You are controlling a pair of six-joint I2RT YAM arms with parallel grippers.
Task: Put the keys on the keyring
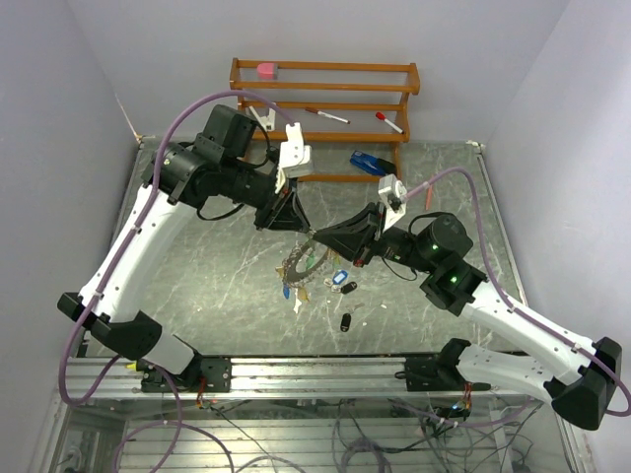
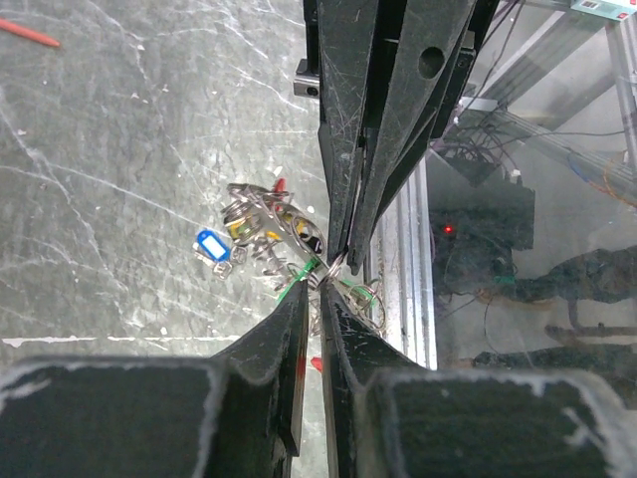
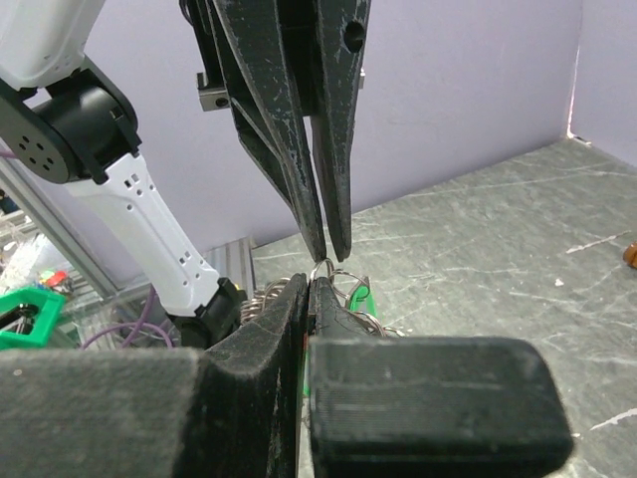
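The keyring point(image 1: 298, 264) is a tangle of silver wire and coloured tags hanging well above the table in the middle. My left gripper point(image 1: 308, 229) and right gripper point(image 1: 319, 236) meet tip to tip just above it. In the right wrist view my right gripper point(image 3: 310, 284) is shut on a small silver loop of the keyring point(image 3: 320, 267). My left gripper point(image 3: 331, 254) comes down onto that same loop, jaws a sliver apart. A green key point(image 3: 360, 297) hangs beside the loop. A blue key point(image 1: 338, 279) and two black keys point(image 1: 349, 288) point(image 1: 346, 321) lie loose nearby.
A wooden rack point(image 1: 325, 94) stands at the back with red-capped pens point(image 1: 327, 115) and a pink object point(image 1: 266, 69). A blue item point(image 1: 367, 163) lies before it. The table's front edge and metal rail point(image 2: 403, 279) run well away from the grippers.
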